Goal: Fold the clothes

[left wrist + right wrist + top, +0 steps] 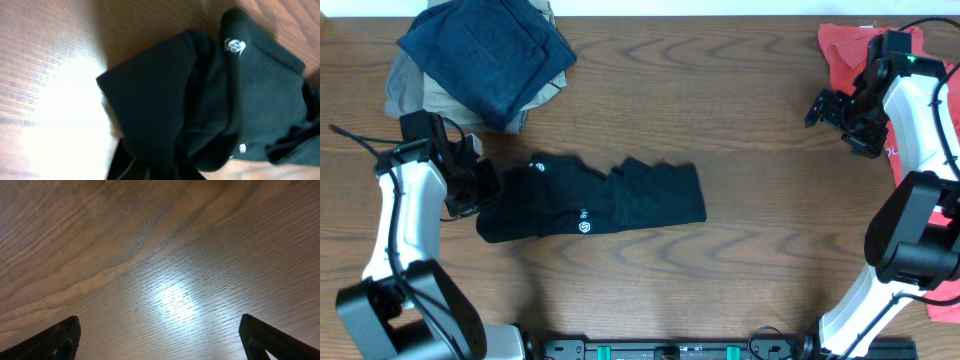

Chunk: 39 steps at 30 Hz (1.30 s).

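Wood-grain counter (740, 260): long black soft-fabric garment (620, 200), bunched. Your left claw (485, 187) at its left end, grip unreadable; right claw (825, 108) wide, empty, well right. Risk: stacked layers drag, skewing fold.

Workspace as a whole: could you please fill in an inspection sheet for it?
Surface: wooden table, with glare under the right tool.
Job's things: black garment, lying in a long crumpled strip with its white logo showing.
Clutter: navy garment stacked on khaki garment, far left; red shirt, far right.
Tools: left tool at the black garment's left end, grip not discernible against the black cloth; right tool open over bare wood.
Cables: black cable by the left arm; another by the right arm.
Surroundings: black rail along the near edge.
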{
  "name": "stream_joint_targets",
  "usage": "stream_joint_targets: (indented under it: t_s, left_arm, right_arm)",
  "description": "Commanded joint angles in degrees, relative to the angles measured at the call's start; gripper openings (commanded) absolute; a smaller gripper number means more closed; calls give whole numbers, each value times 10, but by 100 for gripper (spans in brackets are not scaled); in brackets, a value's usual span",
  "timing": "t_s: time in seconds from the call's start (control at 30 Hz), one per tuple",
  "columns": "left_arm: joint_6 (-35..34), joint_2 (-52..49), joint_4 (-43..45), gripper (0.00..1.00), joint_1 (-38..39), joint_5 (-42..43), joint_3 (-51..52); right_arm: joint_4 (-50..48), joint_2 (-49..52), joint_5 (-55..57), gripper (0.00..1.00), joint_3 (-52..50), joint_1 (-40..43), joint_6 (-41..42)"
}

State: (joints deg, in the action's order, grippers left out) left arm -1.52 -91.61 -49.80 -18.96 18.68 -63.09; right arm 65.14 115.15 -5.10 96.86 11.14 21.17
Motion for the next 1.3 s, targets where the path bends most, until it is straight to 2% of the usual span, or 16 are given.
stream_joint_targets:
  t_s: [0.0, 0.07, 0.1, 0.13, 0.2, 0.23, 0.27, 0.3, 0.4, 0.57, 0.67, 1.03, 1.17, 1.27]
  left_arm:
    - [-12, -25, 16, 13, 0, -10, -3]
    - [-21, -37, 25, 17, 0, -21, -3]
    - [-25, -43, 27, 31, 0, -28, -3]
    - [-32, -46, 28, 37, 0, -36, -3]
    - [-47, -49, 28, 37, -4, -50, -3]
    - [-51, -49, 28, 45, -9, -53, -3]
    - [-51, -49, 30, 58, -15, -52, -3]
    - [-51, -49, 33, 79, -23, -52, -3]
    - [-50, -49, 34, 98, -46, -41, -3]
    - [-3, -58, 30, 98, -71, 63, -3]
    - [22, -74, 13, 98, -63, 90, -1]
    - [28, -174, 9, 98, -34, 74, 14]
    - [28, -187, 15, 98, -35, 23, 14]
    - [27, -182, 17, 98, -39, 18, 11]
  right_arm:
    - [0, 5, 4, 99, 9, 1, -9]
    - [0, 5, 4, 99, 9, 1, -9]
    - [0, 5, 4, 99, 9, 1, -9]
    - [0, 5, 4, 99, 9, 1, -9]
    - [0, 5, 4, 99, 9, 1, -9]
    - [0, 5, 4, 99, 9, 1, -9]
    - [0, 5, 4, 99, 9, 1, -9]
    - [0, 5, 4, 99, 9, 1, -9]
    - [0, 5, 4, 99, 9, 1, -9]
    - [0, 5, 4, 99, 9, 1, -9]
    - [0, 5, 4, 99, 9, 0, -9]
    - [0, 5, 4, 99, 9, 0, -9]
    - [0, 5, 4, 99, 9, 0, -9]
    - [0, 5, 4, 99, 9, 1, -9]
